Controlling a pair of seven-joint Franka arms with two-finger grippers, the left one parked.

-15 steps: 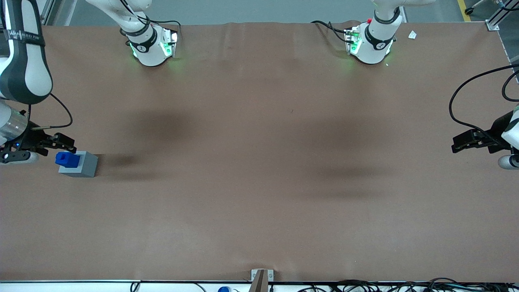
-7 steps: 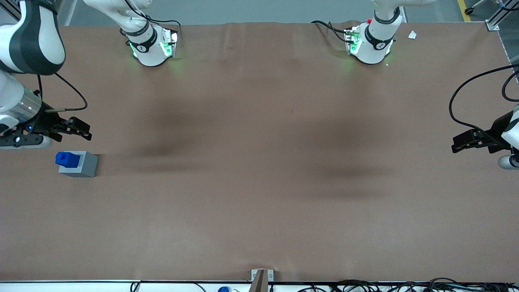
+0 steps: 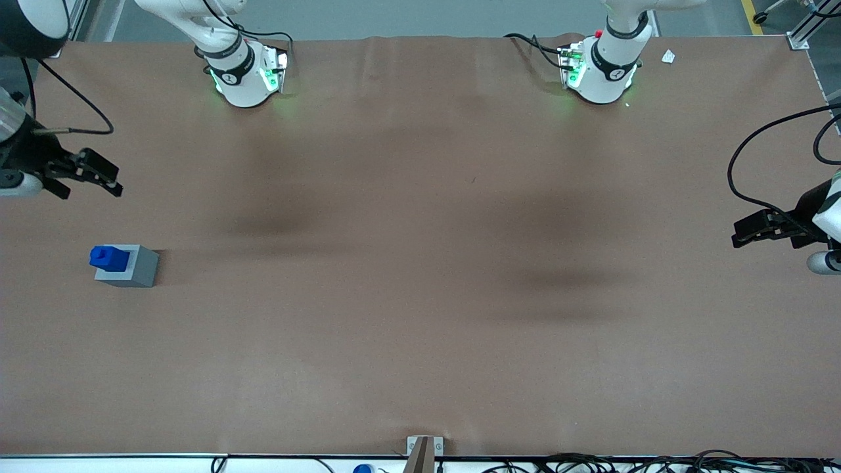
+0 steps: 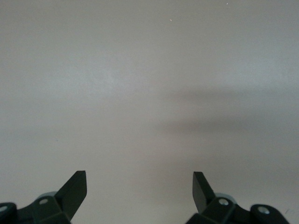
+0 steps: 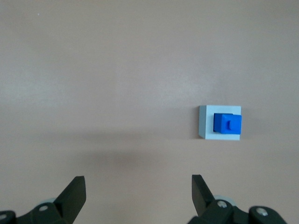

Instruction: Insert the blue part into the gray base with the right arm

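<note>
At the working arm's end of the desk, I see my claw hanging spread wide with nothing between its fingers, well apart from the parts and farther from the front camera than they are. The blue part stands seated in the top of the gray base, which rests on the brown desk; my wrist camera looks straight down on the pair.
</note>
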